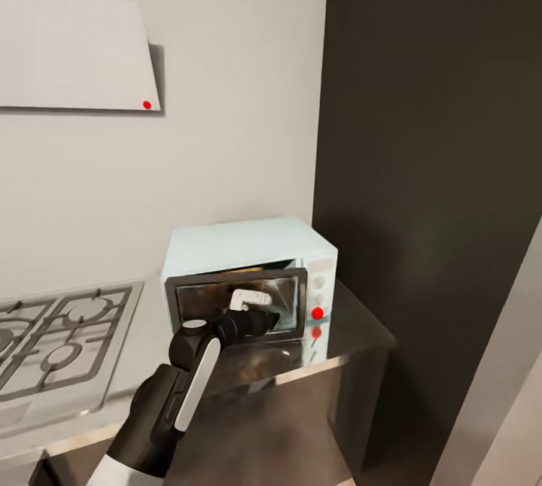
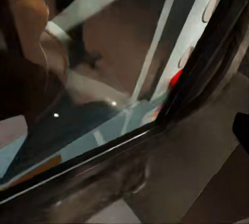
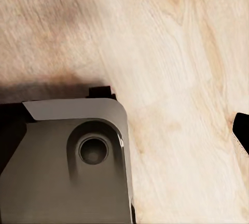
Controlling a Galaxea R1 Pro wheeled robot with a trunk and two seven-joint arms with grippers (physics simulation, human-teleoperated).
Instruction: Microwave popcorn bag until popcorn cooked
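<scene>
Where countertop (image 1: 354, 335) ends, one microwave (image 1: 248, 253), two red lights (image 1: 318, 314)

Glossy black left arm (image 1: 162, 403), white panel

The microwave (image 1: 248, 275) is a small, pale mint-blue box with a dark glass door (image 2: 98, 83), partly open. Pale round knobs and a red dot light (image 1: 318, 313) sit down its right-hand panel. It stands on the glossy grey countertop (image 1: 361, 332), at the far right end, against the white wall and beside a dark panel.
</scene>
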